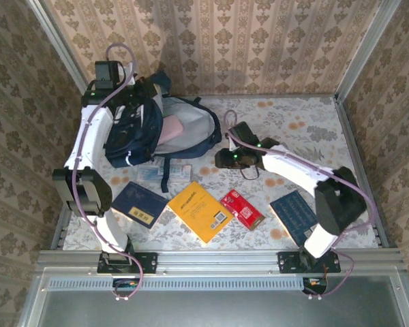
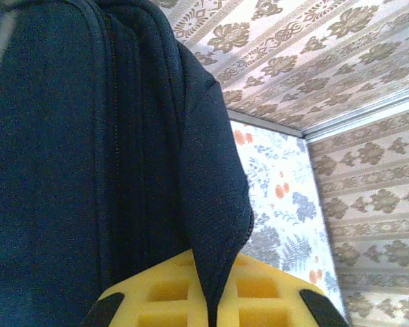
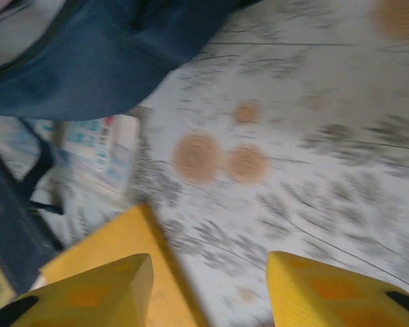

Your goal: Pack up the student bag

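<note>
The step in hand looks like fetching the next item while the mouth of the student bag [image 1: 133, 133] is held up. The bag lies open at the far left of the table [image 1: 313, 136], its pale lining showing and something pink inside.

The left gripper [image 2: 208, 289] is clamped tight on a fold of the bag's navy fabric, which runs straight down between its yellow fingers [image 2: 266, 286]. The left arm rises from its base, bends at the elbow on the bag's near-left side and reaches to the bag's far-left edge.

The right gripper [image 3: 208, 272] is just beside the bag's right flank, over bare tablecloth. Its jaws stand moderately apart with nothing between them. The right wrist view is blurred. The right arm folds at a raised elbow well to the bag's near right, forearm stretched back toward the bag.

Loose things lie on the near side of the bag:
- a pale leaflet [image 1: 174, 172] just beside its lower edge
- a dark blue book [image 1: 140, 203]
- a yellow book [image 1: 198, 210]
- a red packet [image 1: 242, 209]
- a second dark blue book [image 1: 293, 214], farthest to the bag's near right

The next move probably calls for the right arm to swing toward the near side of the bag and come down on one item. Each lies flat, so I expect it needs an edge to bite on, while the left grip holds the opening steady
</note>
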You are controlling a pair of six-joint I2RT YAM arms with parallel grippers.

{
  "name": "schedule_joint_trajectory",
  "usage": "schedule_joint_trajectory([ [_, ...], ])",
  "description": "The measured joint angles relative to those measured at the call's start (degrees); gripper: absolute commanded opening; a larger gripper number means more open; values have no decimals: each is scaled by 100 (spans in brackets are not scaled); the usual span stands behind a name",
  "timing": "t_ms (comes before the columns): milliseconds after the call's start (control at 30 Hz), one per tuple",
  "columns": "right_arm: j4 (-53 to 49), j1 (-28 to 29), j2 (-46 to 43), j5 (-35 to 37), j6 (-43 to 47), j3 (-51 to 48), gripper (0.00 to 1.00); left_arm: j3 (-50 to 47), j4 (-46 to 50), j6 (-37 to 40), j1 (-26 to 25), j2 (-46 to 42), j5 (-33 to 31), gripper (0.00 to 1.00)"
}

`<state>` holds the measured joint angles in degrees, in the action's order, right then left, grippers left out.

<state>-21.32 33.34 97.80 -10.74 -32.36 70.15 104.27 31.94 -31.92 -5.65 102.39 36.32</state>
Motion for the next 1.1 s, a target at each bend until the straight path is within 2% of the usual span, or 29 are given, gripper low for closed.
schedule_joint_trajectory([
  [133,658,225,772,-481,-511,118,44,-564,-522,-306,-109,74,219,0],
  [333,1027,496,1543,-715,-887,614,43,-1095,-1027,-455,-192,83,334,0],
  [600,909,656,2315,-748,-984,1554,36,-1585,-1628,-776,-243,90,509,0],
  [1100,413,798,2319,-168,-682,1641,36,-1886,-2192,-1362,-208,94,748,0],
])
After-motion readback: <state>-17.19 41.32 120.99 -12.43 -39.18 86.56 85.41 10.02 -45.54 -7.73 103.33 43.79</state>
